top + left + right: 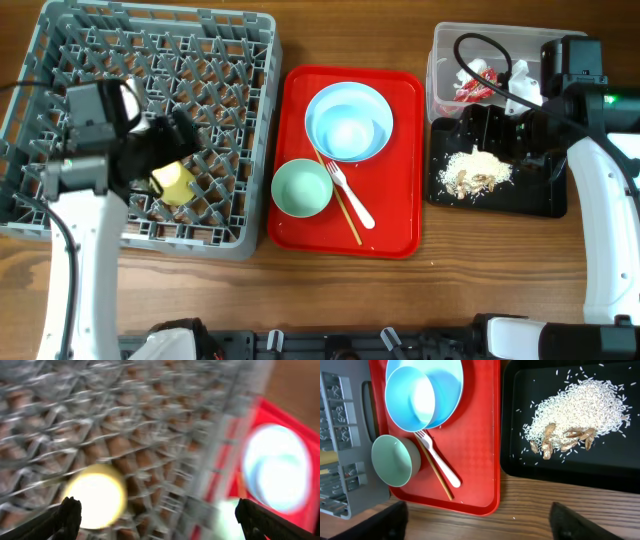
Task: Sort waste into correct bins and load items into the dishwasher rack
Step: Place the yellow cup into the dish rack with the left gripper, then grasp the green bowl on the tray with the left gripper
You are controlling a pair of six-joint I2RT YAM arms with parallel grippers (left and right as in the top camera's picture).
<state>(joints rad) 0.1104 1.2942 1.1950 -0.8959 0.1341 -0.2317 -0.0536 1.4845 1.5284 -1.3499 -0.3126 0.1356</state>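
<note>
Yellow-green cup [95, 494]: in rack [150, 410], just off left gripper [157, 510], wide open, empty. Right gripper [480, 515]: open, empty, near crumbs [580, 407].

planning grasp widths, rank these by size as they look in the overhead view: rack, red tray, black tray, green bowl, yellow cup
1. rack
2. red tray
3. black tray, partly under the right arm
4. green bowl
5. yellow cup
</note>
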